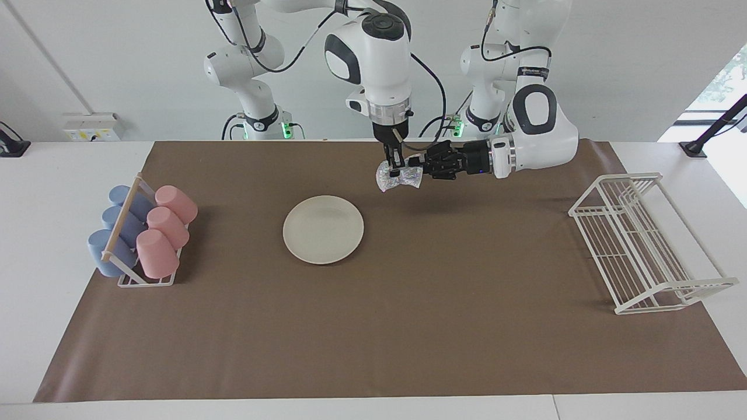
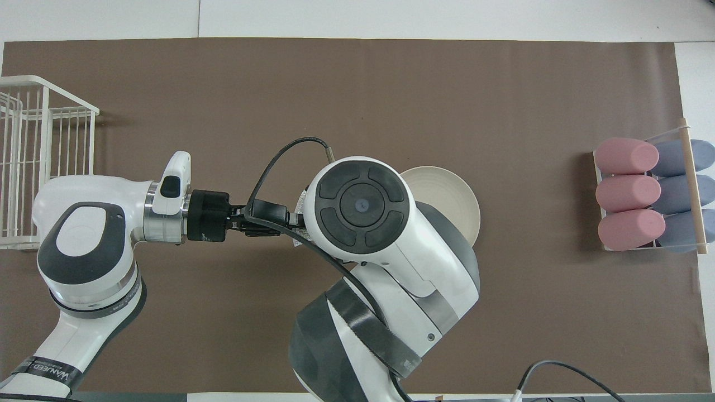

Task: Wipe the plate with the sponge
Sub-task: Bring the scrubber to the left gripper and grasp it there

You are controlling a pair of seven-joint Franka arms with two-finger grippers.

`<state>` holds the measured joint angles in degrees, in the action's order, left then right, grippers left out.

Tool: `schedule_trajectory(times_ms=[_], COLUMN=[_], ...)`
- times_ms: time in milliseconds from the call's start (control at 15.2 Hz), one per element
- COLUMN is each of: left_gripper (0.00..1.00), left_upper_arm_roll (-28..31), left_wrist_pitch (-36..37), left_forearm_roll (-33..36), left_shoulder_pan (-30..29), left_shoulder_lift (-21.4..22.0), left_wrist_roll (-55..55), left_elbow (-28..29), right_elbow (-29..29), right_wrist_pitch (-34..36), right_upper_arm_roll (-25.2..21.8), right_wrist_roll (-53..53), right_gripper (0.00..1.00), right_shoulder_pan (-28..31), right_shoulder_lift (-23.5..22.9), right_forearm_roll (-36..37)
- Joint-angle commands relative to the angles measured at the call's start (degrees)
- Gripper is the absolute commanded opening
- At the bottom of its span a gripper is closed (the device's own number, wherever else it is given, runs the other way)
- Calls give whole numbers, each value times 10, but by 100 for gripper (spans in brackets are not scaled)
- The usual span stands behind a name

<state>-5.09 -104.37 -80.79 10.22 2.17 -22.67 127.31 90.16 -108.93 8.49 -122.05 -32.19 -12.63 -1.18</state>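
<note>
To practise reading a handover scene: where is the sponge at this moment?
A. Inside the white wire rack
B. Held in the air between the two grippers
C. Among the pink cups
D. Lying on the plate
B: the sponge hangs above the mat, pinched by the right gripper from above, with the left gripper at its side; the plate is bare.
</note>
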Motion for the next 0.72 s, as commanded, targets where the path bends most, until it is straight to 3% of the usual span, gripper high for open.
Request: schedule_trajectory(times_ms=[0,328,394,525,591,656], left_gripper=[0,0,0,0,0,0], left_upper_arm_roll=[5,5,5,6,7,8], left_wrist_pitch=[-10,-9,-9,-9,-10,-11], left_forearm_roll=[-10,-10,-10,-10,-9,-7], left_shoulder_pan=[7,6,6,5,4,2], left_shoulder_lift=[-4,-3,-3,-3,-3,-3], left_wrist_roll=[11,12,12,15,16,18], left_elbow=[-5,-5,-5,-5,-5,-5], right_elbow=[-11,-10,-5,11,22,33], right_wrist_pitch=[9,11,11,12,11,11], right_upper_arm_roll=[0,0,0,-1,-1,-1], right_wrist_roll=[-16,-9,1,51,72,90], right_gripper=[0,0,12,67,100,100], right_shoulder_pan=[-3,4,6,14,23,32], right_shoulder_lift=[-6,0,8,23,33,43], right_forearm_roll=[14,7,3,3,3,3])
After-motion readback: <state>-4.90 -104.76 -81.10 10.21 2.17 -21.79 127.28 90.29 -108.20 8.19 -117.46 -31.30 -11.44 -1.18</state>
